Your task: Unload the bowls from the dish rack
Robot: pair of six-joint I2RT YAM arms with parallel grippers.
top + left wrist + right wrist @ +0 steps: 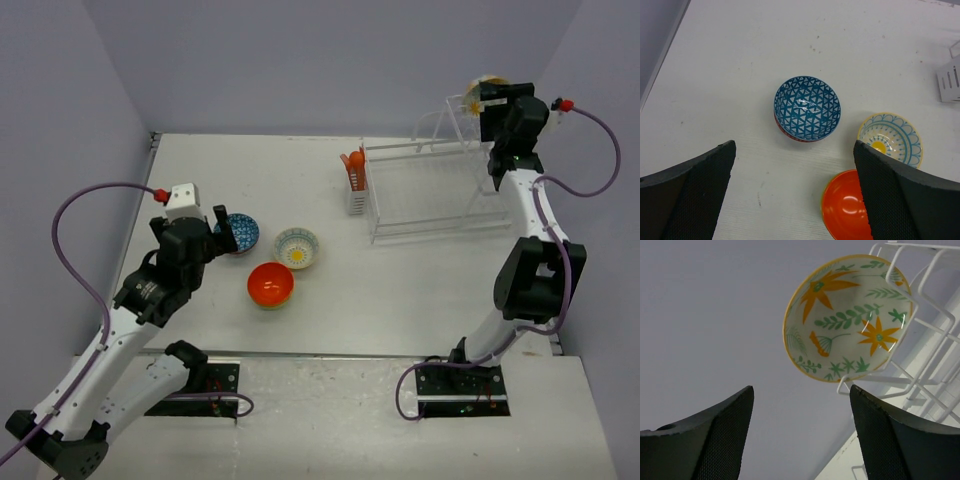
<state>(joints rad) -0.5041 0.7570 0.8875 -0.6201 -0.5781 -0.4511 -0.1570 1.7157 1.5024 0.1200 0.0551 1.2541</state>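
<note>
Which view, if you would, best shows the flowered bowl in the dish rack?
Right wrist: the flowered bowl shows large and clear, inside visible. Top external shows only its rim behind the right arm; left wrist, nothing.

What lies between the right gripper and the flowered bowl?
Wires of the rack; in the right wrist view, a few white wires partly separate the right gripper from the flowered bowl.

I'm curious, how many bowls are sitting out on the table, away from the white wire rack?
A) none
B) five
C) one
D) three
D: the blue-patterned bowl, the cream bowl with a yellow centre and the orange bowl all sit on the table, while a flowered bowl rests in the dish rack.
</note>
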